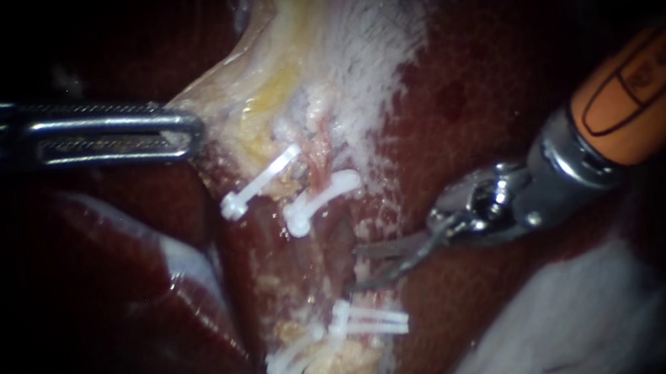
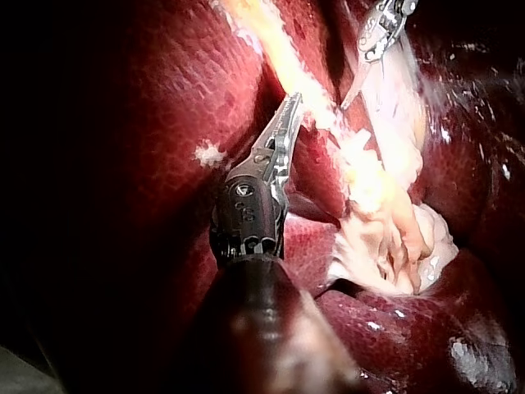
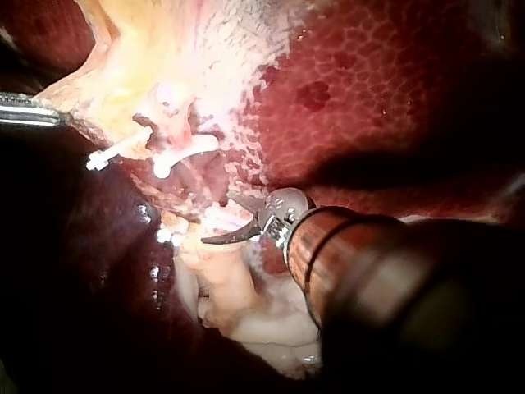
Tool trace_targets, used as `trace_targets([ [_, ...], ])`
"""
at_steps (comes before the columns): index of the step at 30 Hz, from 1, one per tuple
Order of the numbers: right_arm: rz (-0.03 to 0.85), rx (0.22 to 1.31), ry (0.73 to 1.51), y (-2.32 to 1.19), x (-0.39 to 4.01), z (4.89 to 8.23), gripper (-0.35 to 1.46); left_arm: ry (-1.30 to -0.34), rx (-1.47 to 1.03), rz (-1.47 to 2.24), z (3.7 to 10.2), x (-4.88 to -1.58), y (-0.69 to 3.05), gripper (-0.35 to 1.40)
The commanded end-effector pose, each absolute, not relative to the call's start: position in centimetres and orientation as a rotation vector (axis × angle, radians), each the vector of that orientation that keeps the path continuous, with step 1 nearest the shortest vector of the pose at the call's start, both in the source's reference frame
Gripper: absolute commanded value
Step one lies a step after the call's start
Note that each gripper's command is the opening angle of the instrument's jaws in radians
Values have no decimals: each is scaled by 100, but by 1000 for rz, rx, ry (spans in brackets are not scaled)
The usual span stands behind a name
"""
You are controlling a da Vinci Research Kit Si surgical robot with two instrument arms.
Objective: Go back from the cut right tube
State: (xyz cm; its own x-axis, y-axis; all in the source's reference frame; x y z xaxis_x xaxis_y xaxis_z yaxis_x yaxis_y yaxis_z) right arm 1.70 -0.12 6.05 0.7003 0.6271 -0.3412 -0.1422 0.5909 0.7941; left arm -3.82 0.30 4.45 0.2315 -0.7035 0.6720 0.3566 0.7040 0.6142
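Right tube (image 1: 319,159) lies just right of the centre of the endoscope view. It runs down from the pale, yellowish tissue (image 1: 269,84) at the top, and a white upper clip (image 1: 322,201) sits across it. Below that clip we see a dark gap, and under the gap a pair of lower clips (image 1: 370,320) on the strand's lower part. A second upper clip (image 1: 259,186) lies just to the left of the first, and more white clips (image 1: 294,357) sit at the lower centre. Our right instrument (image 1: 360,267) comes in from the upper right with an orange sleeve and a metal wrist. Its two thin curved blades stand apart in a narrow V and hold nothing. The tips are level with the gap, just to the right of the strand, and we cannot tell whether they touch it. In the right wrist view the same blades (image 3: 217,217) are spread and empty, with their points near the clipped tissue ahead. Our left instrument (image 1: 193,135) enters from the left. Its long slotted jaws lie together on the edge of the yellowish tissue, which is drawn into a taut fold towards them. In the left wrist view these jaws (image 2: 291,103) are closed against the yellow strand. The dark red liver (image 1: 505,64) fills the right side.
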Motion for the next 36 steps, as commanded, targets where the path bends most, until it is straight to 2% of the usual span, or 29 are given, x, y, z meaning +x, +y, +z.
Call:
trace_targets([
  [1,469,802,663,-12,167,605,106,-1118,367,-750,446,-382,30,-27],
  [7,386,712,667,-8,155,602,120,-1118,366,-750,446,-382,30,-27],
  [16,256,469,652,29,152,584,141,-1118,365,-750,449,-383,29,-27],
  [20,219,412,662,41,148,574,143,-1118,364,-749,451,-383,29,-27],
  [27,164,340,667,47,138,565,143,-1119,361,-745,462,-385,25,-27],
  [36,153,339,666,45,135,565,143,-1120,353,-736,475,-387,23,-25],
])
